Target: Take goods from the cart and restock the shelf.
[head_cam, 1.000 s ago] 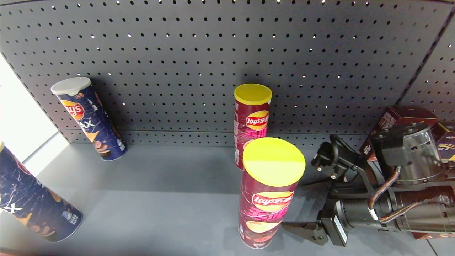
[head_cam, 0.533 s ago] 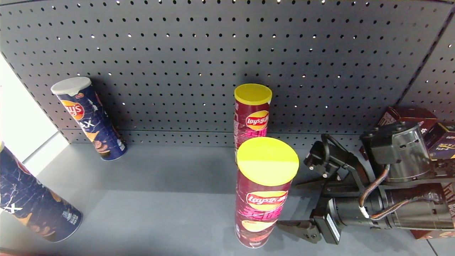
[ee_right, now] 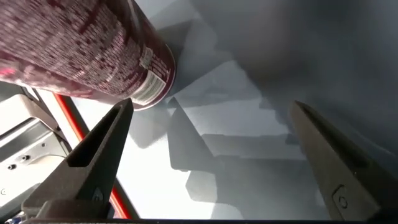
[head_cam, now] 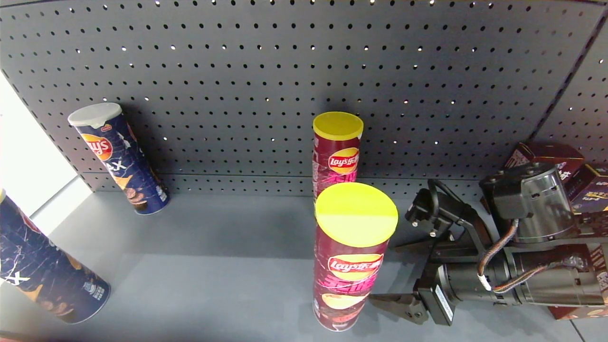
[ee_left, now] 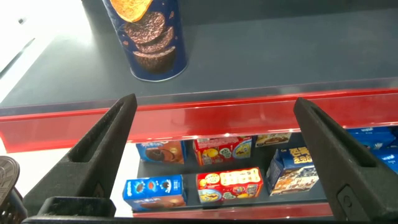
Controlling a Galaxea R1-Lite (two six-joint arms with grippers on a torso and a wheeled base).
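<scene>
Our right gripper has its fingers spread wide and free, just beside the front red can, which stands upright on the shelf before the rear red can. A careless pull-back could clip and topple it. The left wrist view adds our left gripper, fingers likewise released, and boxes on the lower shelf.

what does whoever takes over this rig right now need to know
Right gripper: open, empty, close beside the front red chip can.
Left gripper: open, empty, low before the shelf's red front edge.
Shelf: the front red chip can stands upright before a second red chip can; one blue chip can is back left, another front left.
Done: the front red chip can looks placed.
Left: probably draw the right arm clear, then fetch more from the cart.
</scene>
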